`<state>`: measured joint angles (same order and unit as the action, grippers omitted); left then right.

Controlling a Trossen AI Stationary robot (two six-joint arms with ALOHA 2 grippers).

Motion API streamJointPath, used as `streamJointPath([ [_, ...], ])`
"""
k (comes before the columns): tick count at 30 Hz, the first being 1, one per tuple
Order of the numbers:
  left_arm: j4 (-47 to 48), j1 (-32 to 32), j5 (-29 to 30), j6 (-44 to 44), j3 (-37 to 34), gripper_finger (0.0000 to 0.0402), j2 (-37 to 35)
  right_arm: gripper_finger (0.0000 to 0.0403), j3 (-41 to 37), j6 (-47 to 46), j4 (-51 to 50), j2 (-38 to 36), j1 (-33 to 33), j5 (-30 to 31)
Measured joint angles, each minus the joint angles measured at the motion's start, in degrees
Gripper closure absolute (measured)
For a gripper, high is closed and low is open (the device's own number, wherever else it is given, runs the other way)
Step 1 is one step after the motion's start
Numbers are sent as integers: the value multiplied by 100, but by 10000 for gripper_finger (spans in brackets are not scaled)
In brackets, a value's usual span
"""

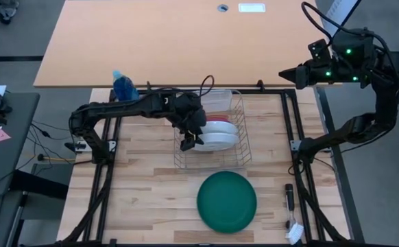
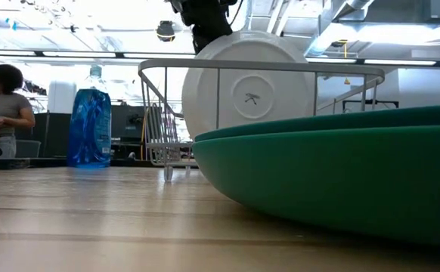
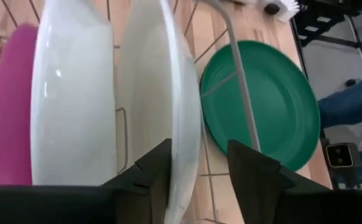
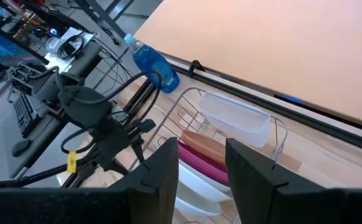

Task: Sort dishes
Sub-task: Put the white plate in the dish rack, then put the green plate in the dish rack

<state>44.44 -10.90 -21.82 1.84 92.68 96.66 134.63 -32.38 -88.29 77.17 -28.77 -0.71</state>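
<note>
- Blue dish-soap bottle (image 1: 124, 86) is standing on the tabletop (image 1: 144, 199), just outside the far-left corner of the wire rack (image 1: 243, 130).
- Left gripper (image 1: 190, 143) is hanging over the rack's near-left part, w/ fingers (image 3: 153, 171) sitting narrowly either side of the rim of the nearest white plate (image 3: 162, 99); fingers are at the rim, but can't tell if they're actually pressing on it.
- Inside the rack, plates are standing on edge: nearest white plate, then a 2nd white plate (image 3: 69, 99) right behind it, then magenta plate (image 3: 10, 106), then salmon plate (image 4: 209, 147) furthest back.
- Clear plastic tub (image 4: 234, 121) is sitting at the rack's far end, behind the salmon plate.
- Dark green plate (image 1: 227, 201) is lying flat on the tabletop, just in front of the rack, not touching it.
- Right gripper (image 1: 286, 73) is waiting raised, well off the rack's far-right corner; fingers (image 4: 159, 171) are standing apart, holding nothing.
</note>
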Motion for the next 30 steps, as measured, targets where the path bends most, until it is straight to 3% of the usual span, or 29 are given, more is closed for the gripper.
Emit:
streamJointPath([
  [5,1,3,6,-86,294,242,0,269,-1,116,2,0,0,2],
  [13,371,-21,-40,110,745,242,-19,269,0,277,2,0,0,11],
  [24,449,-48,334,108,560,258,0,269,-1,437,2,4,0,127],
  [30,470,-123,409,-520,754,270,-2,269,-8,-346,-185,4,5,26],
])
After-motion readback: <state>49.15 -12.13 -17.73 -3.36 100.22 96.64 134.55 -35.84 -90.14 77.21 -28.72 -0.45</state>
